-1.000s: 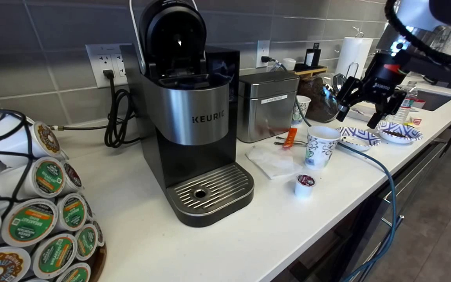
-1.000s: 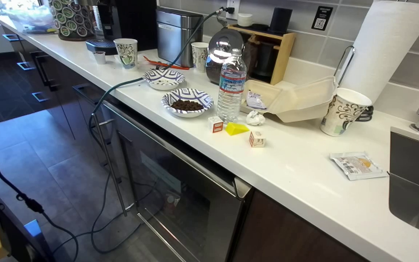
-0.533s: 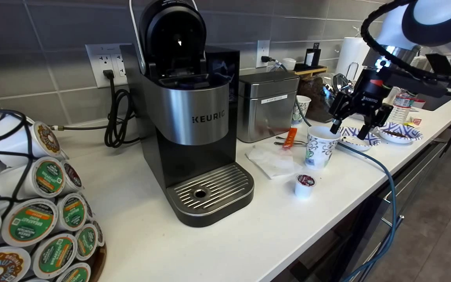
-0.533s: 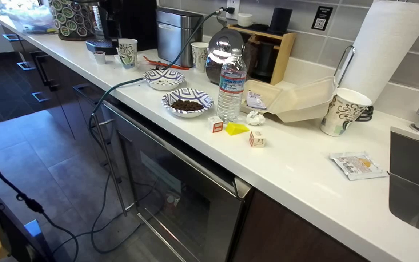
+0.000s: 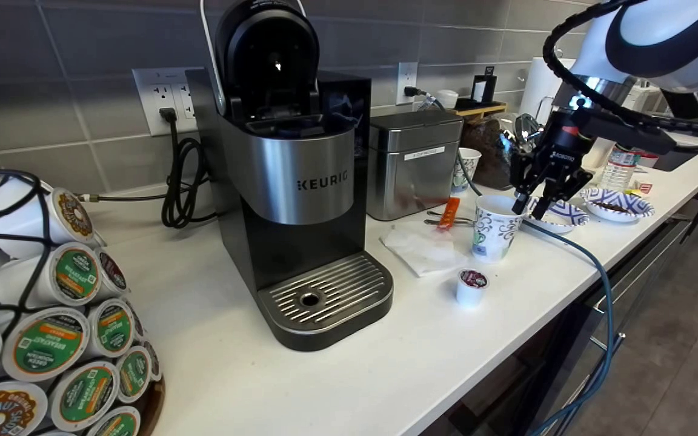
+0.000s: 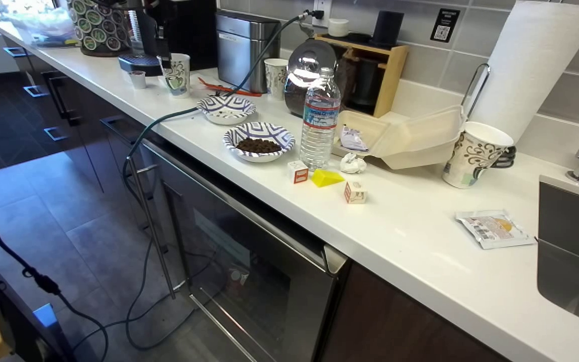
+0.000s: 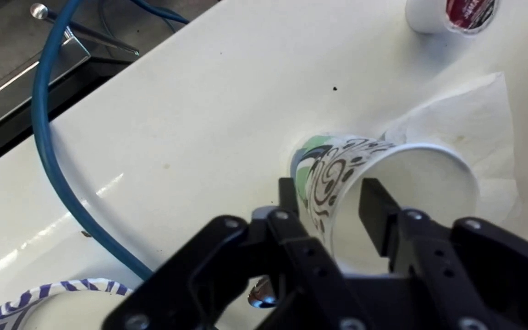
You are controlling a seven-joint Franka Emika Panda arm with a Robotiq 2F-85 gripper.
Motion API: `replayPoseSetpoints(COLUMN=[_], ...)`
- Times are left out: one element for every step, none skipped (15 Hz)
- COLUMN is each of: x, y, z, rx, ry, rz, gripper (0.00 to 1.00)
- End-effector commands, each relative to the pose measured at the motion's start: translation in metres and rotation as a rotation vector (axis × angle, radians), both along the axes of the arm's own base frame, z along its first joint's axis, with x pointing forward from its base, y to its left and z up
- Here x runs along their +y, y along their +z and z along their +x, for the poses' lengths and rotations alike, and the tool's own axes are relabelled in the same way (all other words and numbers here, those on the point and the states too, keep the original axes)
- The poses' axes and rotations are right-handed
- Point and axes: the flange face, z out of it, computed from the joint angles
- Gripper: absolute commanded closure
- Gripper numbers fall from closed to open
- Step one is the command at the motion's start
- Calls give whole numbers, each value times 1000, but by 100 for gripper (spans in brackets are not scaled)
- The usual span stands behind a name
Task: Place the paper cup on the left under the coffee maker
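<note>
The paper cup (image 5: 494, 236) stands upright on the counter, right of the coffee maker (image 5: 300, 175); it shows in both exterior views. From above and to the right my gripper (image 5: 528, 209) reaches down at its rim. In the wrist view the gripper (image 7: 329, 199) straddles the patterned near wall of the cup (image 7: 332, 172). One of its fingers (image 7: 288, 195) is outside that wall, and the opposite pad (image 7: 374, 206) lies over the cup's mouth. Gaps show on both sides of the wall, so the jaws are partly open. How deep the inner finger reaches is unclear.
A coffee pod (image 5: 469, 293) and a napkin (image 5: 418, 245) lie between cup and machine. Paper bowls (image 6: 226, 119) stand behind the gripper. A blue cable (image 5: 603, 284) crosses the counter's front edge. A steel box (image 5: 412, 169) and a further cup (image 6: 275, 78) are near the wall.
My gripper has travelled left and down from above the bowls to the rim of the cup. Its fingers have drawn closer together. The cup stays in place.
</note>
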Motion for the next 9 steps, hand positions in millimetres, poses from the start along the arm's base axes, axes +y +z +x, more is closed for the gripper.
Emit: replayPoseSetpoints(x=[2,2,2,3,5,6,10,12,16], y=[-6,-7,-7,-4,1,7,14,20,28], z=[7,7,7,5,2,0,-4,-7,-11], rx=[-9,-9,-10,-10,-15,-14,-11,-17,-23], ry=[-22,-23,-24,-21,-20,-14,-5,0,8], rz=[7,5,1,-1,-10,-13,-10,-9,-13], gripper=[91,97,100,100,100,100,99,99,99])
